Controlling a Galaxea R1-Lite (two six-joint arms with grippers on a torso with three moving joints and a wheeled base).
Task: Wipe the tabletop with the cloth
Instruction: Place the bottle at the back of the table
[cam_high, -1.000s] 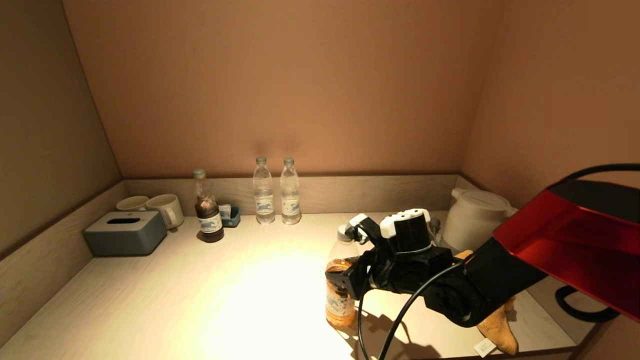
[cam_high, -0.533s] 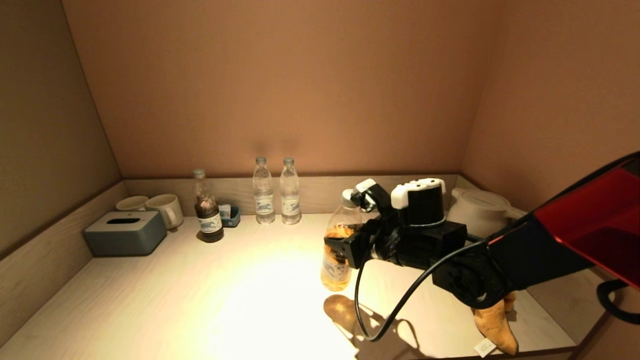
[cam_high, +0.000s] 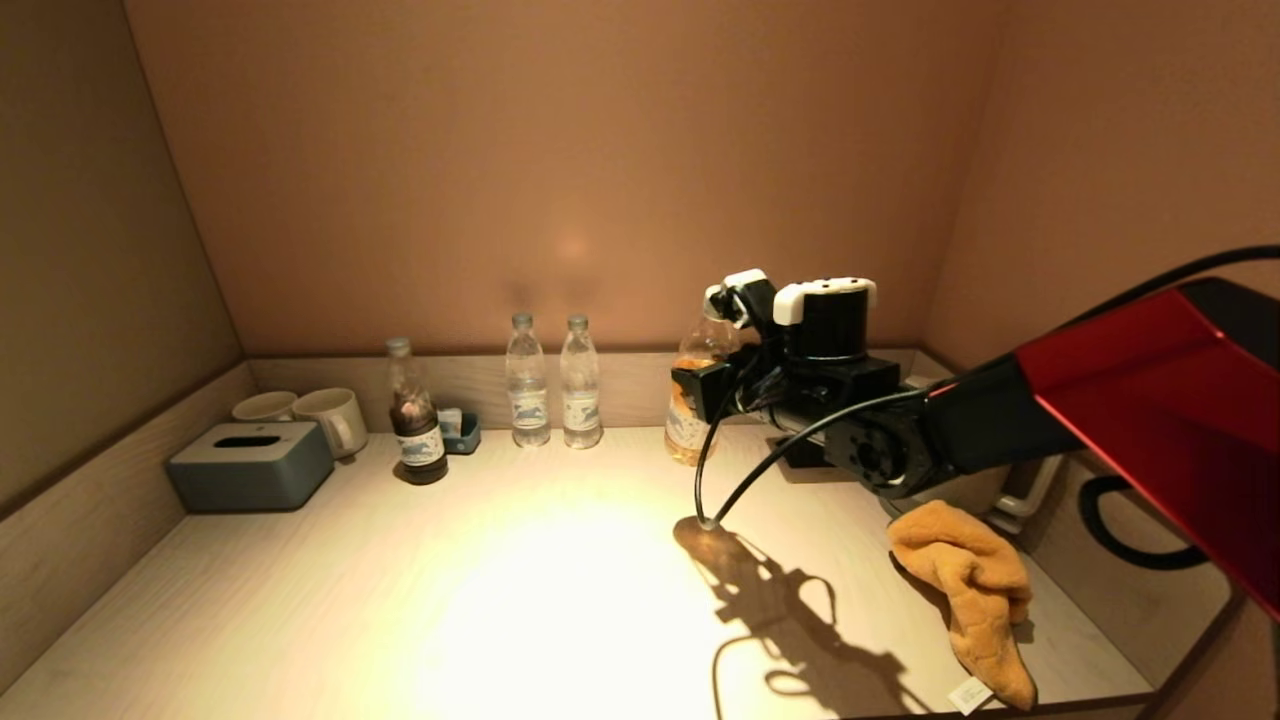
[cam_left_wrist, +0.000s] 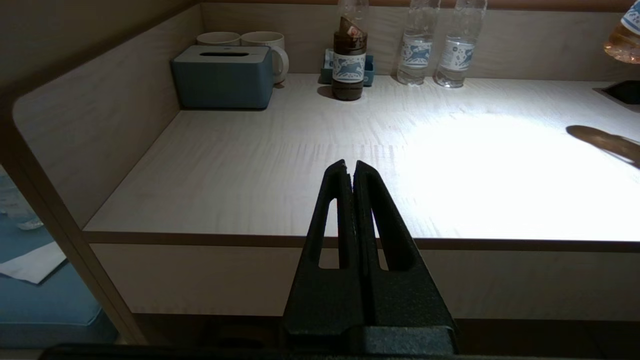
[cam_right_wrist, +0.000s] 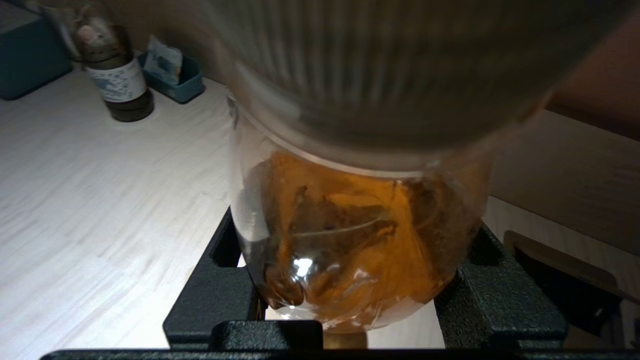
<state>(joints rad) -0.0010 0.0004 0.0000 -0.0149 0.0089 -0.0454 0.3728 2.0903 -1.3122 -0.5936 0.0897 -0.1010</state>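
Head view, cloth (cam_high: 968, 590) on tabletop (cam_high: 500, 580), below right jaws (gripping bottle (cam_high: 693, 400))

A: Can any writing be read here?

B: No. The two clear water bottles (cam_high: 527, 381) at the back of the surface (cam_high: 400, 600) carry white labels with a blue picture, but no letters come out.

A: And the dark bottle (cam_high: 414, 417) left of centre?

B: It has the same kind of label (cam_left_wrist: 349, 67), unreadable. The small white tag (cam_high: 968, 694) at the lower right, by the orange cloth (cam_high: 975, 590), shows only faint marks.
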